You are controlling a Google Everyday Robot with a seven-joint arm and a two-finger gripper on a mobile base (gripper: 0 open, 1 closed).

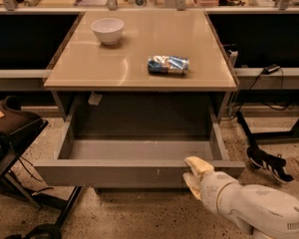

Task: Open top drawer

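The top drawer (114, 172) is a wide grey drawer under the beige table top. It stands pulled far out toward the camera, and its shallow grey tray (139, 149) shows inside, empty. My gripper (195, 176) is at the right part of the drawer's front panel, its pale fingers (198, 164) over the panel's top edge. The white arm (254, 210) reaches in from the lower right.
On the table top (139, 39) stand a white bowl (107, 30) at the back left and a blue drink can on its side right of centre. A dark chair (10, 133) is at the left. A shoe (269, 164) and cables lie on the floor at the right.
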